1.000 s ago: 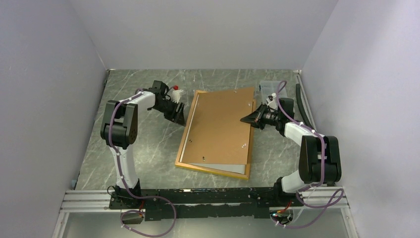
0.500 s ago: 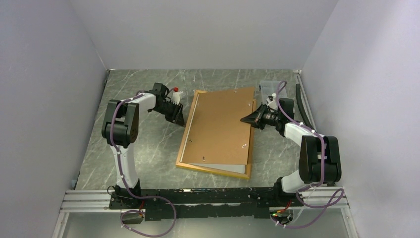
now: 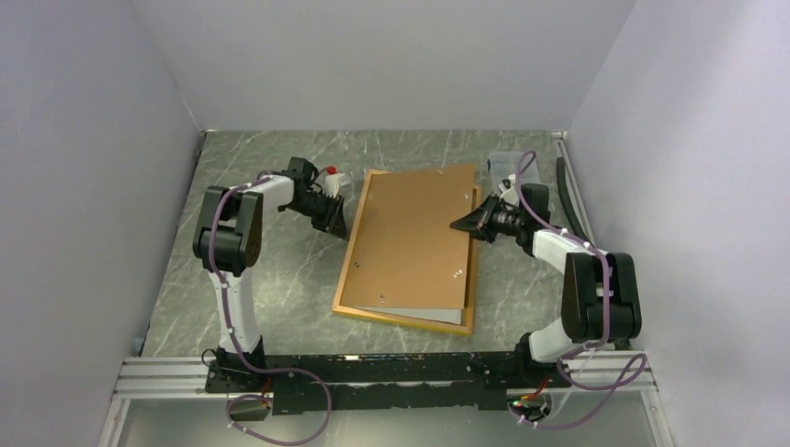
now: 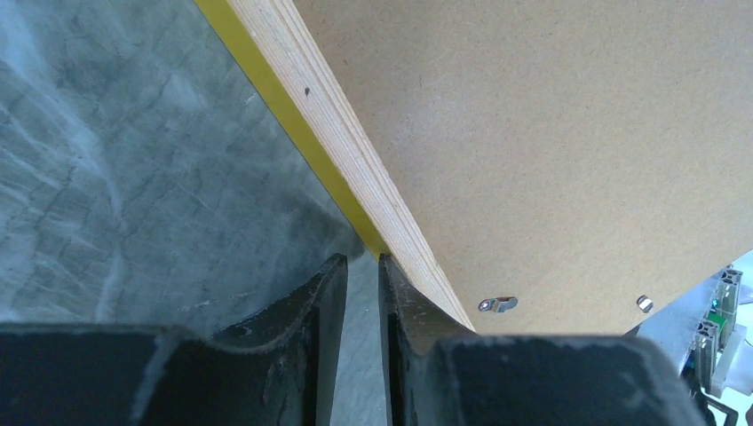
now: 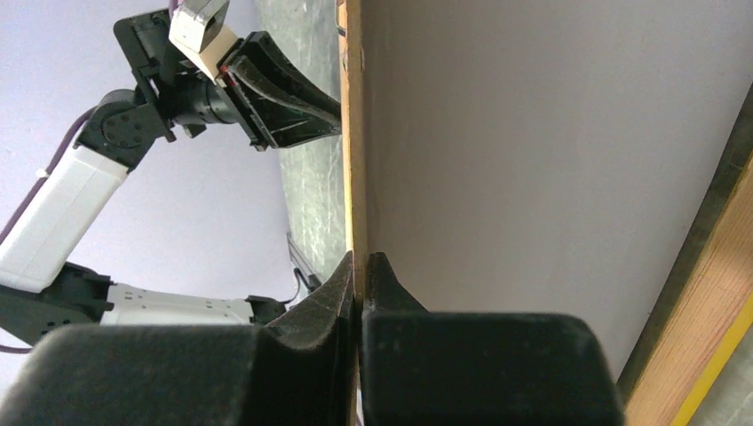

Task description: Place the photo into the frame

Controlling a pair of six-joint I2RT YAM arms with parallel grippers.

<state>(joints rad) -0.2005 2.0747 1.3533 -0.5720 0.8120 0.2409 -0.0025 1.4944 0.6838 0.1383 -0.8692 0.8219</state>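
Observation:
The frame lies back up on the table, its yellow border showing along the left and near sides. A brown backing board rests askew on top of it. A pale sheet, seemingly the photo's white back, peeks out under the board's near end. My right gripper is shut on the board's thin right edge. My left gripper sits at the frame's left side. Its jaws are a narrow gap apart with only table between, and one finger touches the wooden edge.
A small clear plastic box stands at the back right, behind my right arm. A dark strip runs along the right wall. Grey walls close in the marble table on three sides.
My left gripper's jaws have narrowed and it has edged up against the frame's left side. The right gripper has kept its hold on the board.

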